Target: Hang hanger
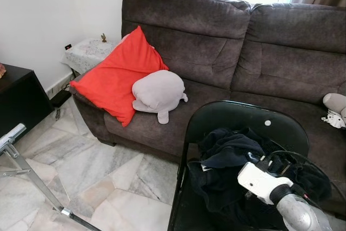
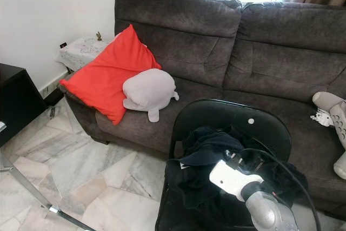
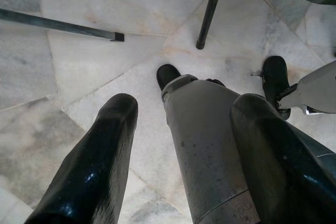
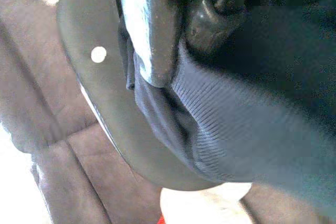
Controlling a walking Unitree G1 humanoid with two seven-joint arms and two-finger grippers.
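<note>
R gripper [image 4: 173,51] is buried in the dark clothes [image 1: 232,166] on the chair [image 1: 243,117], jaw state can't tell, no hanger made out; L gripper [image 3: 178,150], fingers apart over floor, is farther off.

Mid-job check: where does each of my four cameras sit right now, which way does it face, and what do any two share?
Left eye view: on the head, looking forward and down at the sofa, red cushion and black chair; the right arm reaches into the dark clothing.
Right eye view: same head, same scene.
Left wrist view: pointing down at the marble floor, past the open left gripper and the robot's leg.
Right wrist view: pressed against the clothing and chair back.
Shared: the white dot on the chair back appears in the eye and right wrist views.
</note>
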